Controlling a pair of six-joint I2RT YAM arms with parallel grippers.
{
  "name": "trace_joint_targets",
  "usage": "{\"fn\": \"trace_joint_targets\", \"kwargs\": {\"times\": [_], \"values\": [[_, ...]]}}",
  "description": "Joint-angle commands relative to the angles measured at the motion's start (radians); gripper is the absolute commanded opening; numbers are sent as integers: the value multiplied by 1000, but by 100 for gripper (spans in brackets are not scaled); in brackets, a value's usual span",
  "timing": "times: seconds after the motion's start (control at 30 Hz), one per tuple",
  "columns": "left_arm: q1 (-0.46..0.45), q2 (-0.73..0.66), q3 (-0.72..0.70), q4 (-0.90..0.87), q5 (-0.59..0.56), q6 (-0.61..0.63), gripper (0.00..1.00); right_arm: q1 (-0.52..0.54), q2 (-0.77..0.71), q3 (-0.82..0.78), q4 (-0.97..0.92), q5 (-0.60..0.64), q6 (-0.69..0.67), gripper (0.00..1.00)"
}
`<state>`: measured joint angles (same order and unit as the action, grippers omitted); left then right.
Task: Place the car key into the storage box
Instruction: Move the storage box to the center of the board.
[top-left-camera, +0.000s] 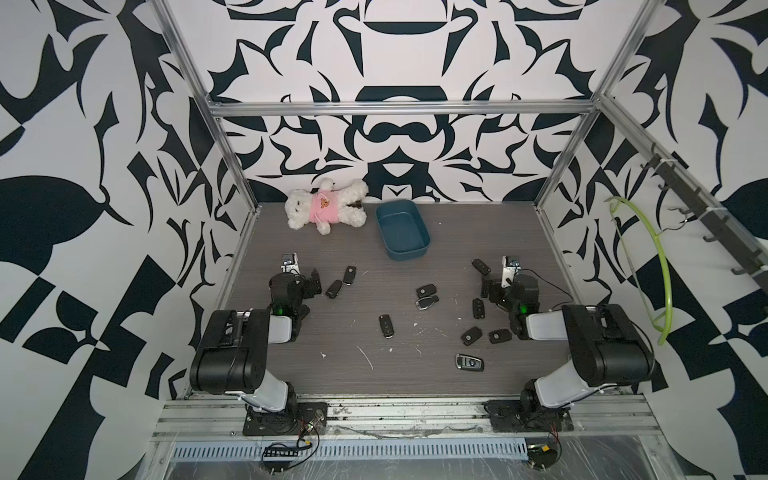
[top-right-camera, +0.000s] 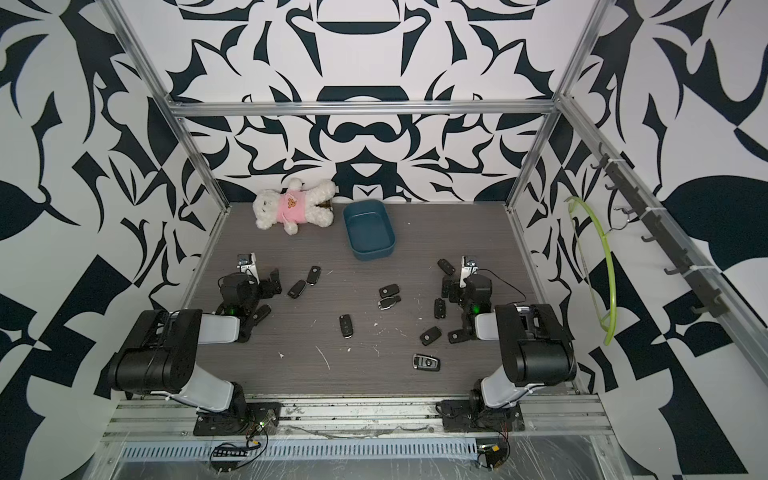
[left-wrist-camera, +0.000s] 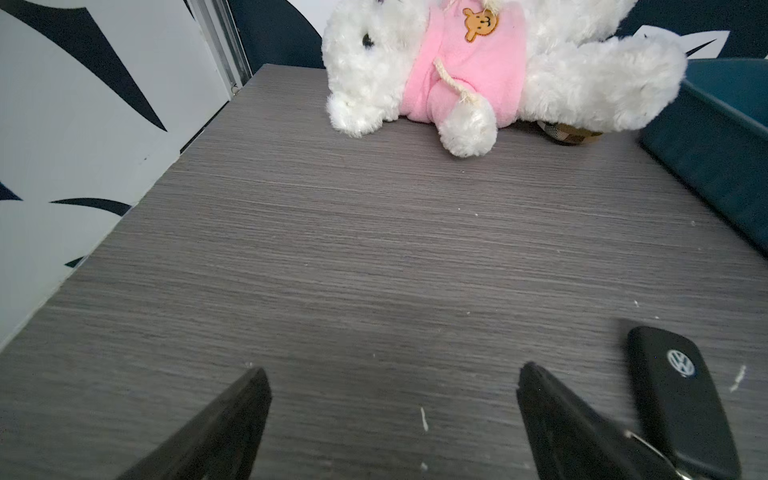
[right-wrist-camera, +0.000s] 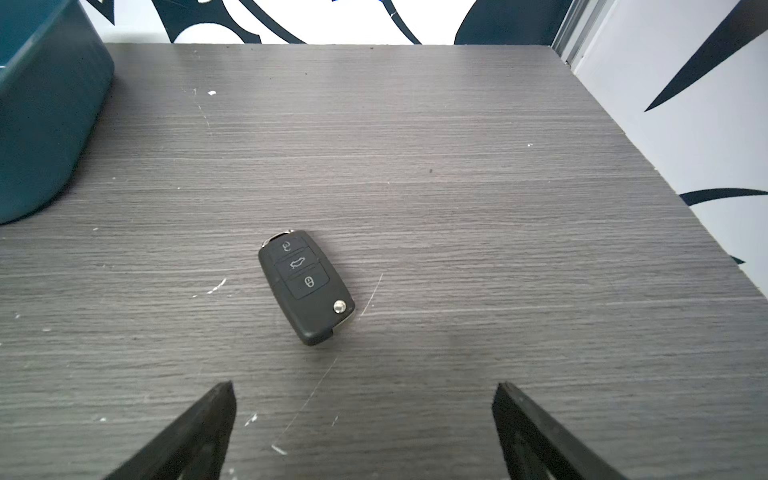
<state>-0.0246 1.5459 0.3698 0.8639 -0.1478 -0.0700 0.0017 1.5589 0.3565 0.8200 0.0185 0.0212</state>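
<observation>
Grey surface (top-left-camera: 353, 382) between patterned walls (top-left-camera: 83, 208): at left, the left tool (left-wrist-camera: 392, 372) gapes wide, holding nothing, a VW car key (left-wrist-camera: 681, 399) just beside it, the white plush bear (top-left-camera: 324, 205) beyond. Next stands the teal storage box (top-left-camera: 409, 252), apart from black car keys (top-left-camera: 427, 290) scattered on the surface. Rightmost, the right tool (right-wrist-camera: 365, 386) is equally spread and empty, a three-button flip key (right-wrist-camera: 306, 286) just ahead.

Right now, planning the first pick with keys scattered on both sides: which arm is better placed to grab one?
Right, probably. The open right gripper has a car key straight ahead of its jaws. The open left gripper has its nearest key outside its jaws.
</observation>
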Motion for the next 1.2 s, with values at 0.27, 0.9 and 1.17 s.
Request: {"fn": "trace_joint_targets", "kwargs": {"times": [0.27,0.9,1.17], "values": [[-1,-4,9,13,13,7,99,2,-16,21,16,-6,-4,99],[-1,-263,321,-692,-154,-109,99,1,-281,152,-357,126,108,99],[36,-308,661,-1244,-248,-379,99,1,-366,432,-764,197,509,99]]}}
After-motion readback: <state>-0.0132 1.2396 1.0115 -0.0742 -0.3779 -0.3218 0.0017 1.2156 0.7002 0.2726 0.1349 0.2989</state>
